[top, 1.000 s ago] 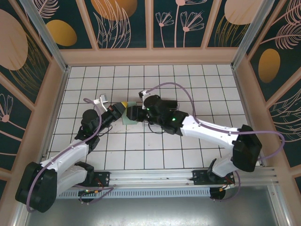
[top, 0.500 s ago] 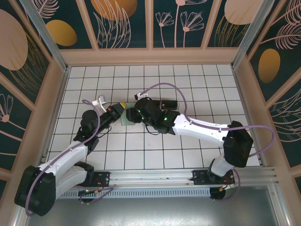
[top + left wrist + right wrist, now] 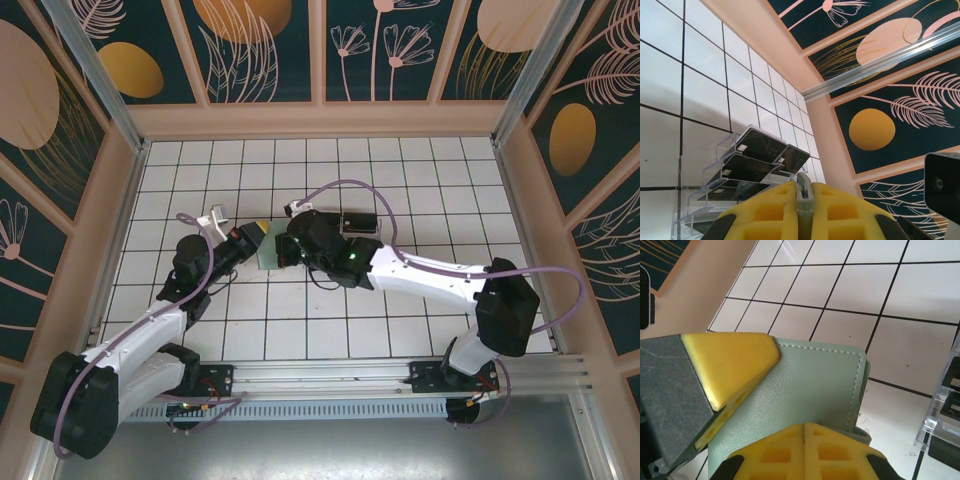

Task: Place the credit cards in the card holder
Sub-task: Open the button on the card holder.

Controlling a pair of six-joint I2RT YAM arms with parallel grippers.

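Left gripper (image 3: 803,192) is clamped on the green card holder (image 3: 810,390), its edge pinched between the fingers. Right gripper (image 3: 804,432) is closed tight, right over the holder. The black credit cards (image 3: 760,145) sit in a clear stand (image 3: 687,200) nearby.

A: How many grippers?
B: Two: the left gripper (image 3: 258,232) and the right gripper (image 3: 283,250).
A: And the things?
B: One green card holder (image 3: 810,385), one clear stand (image 3: 939,405), five black credit cards (image 3: 759,144) showing.
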